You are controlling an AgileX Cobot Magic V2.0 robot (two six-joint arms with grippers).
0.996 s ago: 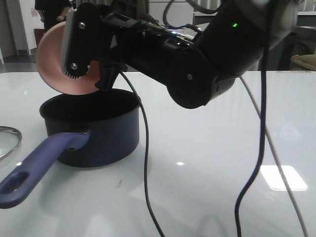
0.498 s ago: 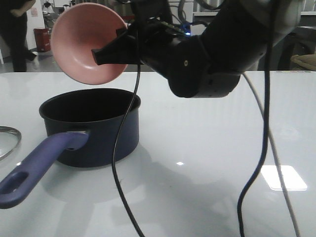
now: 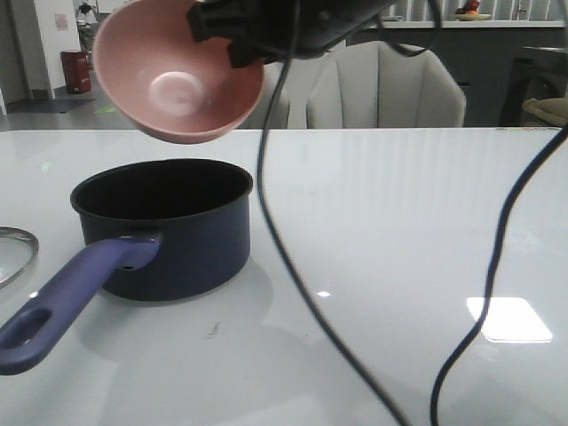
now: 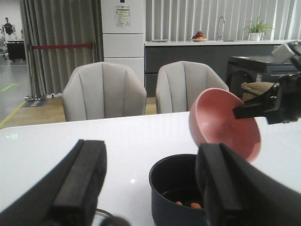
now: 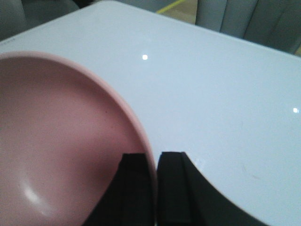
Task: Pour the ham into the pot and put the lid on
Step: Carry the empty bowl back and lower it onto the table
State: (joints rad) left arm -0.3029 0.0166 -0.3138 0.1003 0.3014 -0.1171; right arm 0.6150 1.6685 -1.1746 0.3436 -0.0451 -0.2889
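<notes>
Ham (image 4: 186, 204) already sits in pot (image 3: 169, 231), so keep R fingers (image 5: 155, 188) pinched on empty pink bowl's (image 3: 177, 75) rim, park it clear, then send open L fingers (image 4: 150, 183) for lid (image 3: 13, 253) at pot's 9 o'clock.

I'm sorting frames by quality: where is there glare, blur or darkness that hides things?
Front view: window glare patches on the table, pot interior black, no ham visible. Left wrist view: sharp; ham shows. Right wrist view: soft, bowl and right pincer blurred.
</notes>
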